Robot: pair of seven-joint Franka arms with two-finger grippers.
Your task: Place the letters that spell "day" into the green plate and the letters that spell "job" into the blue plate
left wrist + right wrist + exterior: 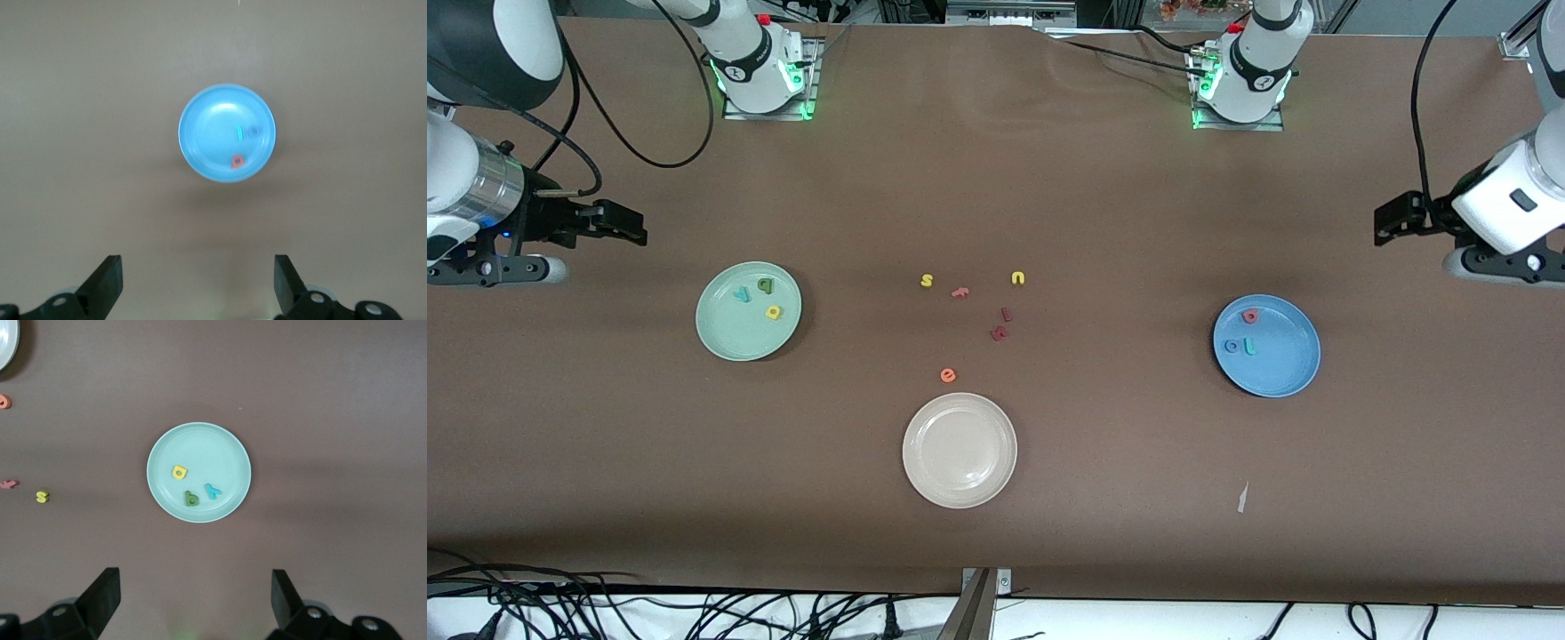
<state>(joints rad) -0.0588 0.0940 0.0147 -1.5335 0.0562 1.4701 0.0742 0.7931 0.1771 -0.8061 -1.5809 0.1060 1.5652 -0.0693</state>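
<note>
The green plate (734,338) (200,450) holds the yellow "a" (774,312) (179,472), the green "d" (765,285) (192,498) and the teal-blue "y" (743,294) (212,491). In the blue plate (1280,364) (207,133) lie the pink-red "b" (1250,316) (236,161), the blue "o" (1232,346) (253,131) and the teal "j" (1250,346) (239,133). My right gripper (639,227) (195,597) hangs open and empty over bare table at the right arm's end, apart from the green plate. Over bare table at the left arm's end, my left gripper (1380,224) (198,280) is open and empty too.
A cream-white plate (925,427) sits nearest the front camera, mid-table. Loose letters lie between the plates: yellow "s" (927,281), yellow "u" (1017,278), a pink letter (959,292), two dark red letters (1002,324) and an orange "e" (948,375). A white scrap (1241,498) lies near the front edge.
</note>
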